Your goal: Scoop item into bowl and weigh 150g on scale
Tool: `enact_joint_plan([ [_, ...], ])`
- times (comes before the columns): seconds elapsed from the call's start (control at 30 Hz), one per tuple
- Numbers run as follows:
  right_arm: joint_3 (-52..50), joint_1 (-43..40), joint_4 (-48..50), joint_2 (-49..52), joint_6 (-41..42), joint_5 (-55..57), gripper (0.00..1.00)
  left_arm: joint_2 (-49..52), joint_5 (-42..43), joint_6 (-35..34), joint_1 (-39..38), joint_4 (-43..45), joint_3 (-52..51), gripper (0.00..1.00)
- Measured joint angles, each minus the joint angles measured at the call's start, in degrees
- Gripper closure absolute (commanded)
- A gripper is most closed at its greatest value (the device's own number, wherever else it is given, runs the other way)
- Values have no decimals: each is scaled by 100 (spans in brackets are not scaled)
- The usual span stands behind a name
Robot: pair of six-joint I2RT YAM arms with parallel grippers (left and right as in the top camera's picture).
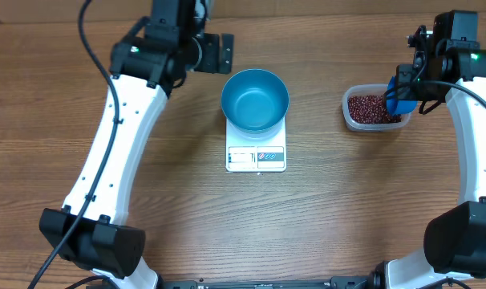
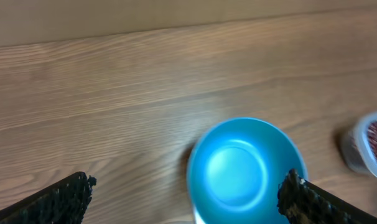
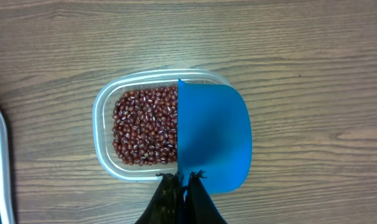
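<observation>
the beans (image 3: 145, 124) lie in a loose dark red-brown heap in a clear plastic tub (image 3: 102, 118), each one small, oval and glossy, many with a pale fleck. they cover the tub's floor on the side that shows. the tub stands near the right edge of the tabletop (image 1: 323, 225), in its far half, well apart from the weighing spot.

a blue scoop (image 3: 214, 134) hangs over the other half of the tub and hides it. it probably sits there so that a dip would take it straight into the heap. the right gripper (image 3: 181, 186) has its fingers pressed together on the scoop's near end, and nothing else is in its hold. whether the scoop already carries beans cannot be told from the wrist view, which shows only a flat blue face.

the blue bowl (image 1: 254, 98) sits on the white scale (image 1: 256, 158) around the middle of the tabletop, toward the far edge. it overhangs the platform but leaves the front display panel bare. that placing lets the weight be read while beans go in. the bowl looks empty and smooth inside.

the left gripper (image 2: 188, 183) hovers just beyond the bowl's far-left side, its fingers spread as wide as they go and holding nothing.
</observation>
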Motion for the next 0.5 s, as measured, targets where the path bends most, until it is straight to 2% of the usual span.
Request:
enact_joint_plan([
  [0.13,0,0,2,17,-203,9,96,0,-61,-2,260,-4,0,0],
  [0.5,-4,0,164,396,-332,13,96,0,-61,0,280,-7,0,0],
])
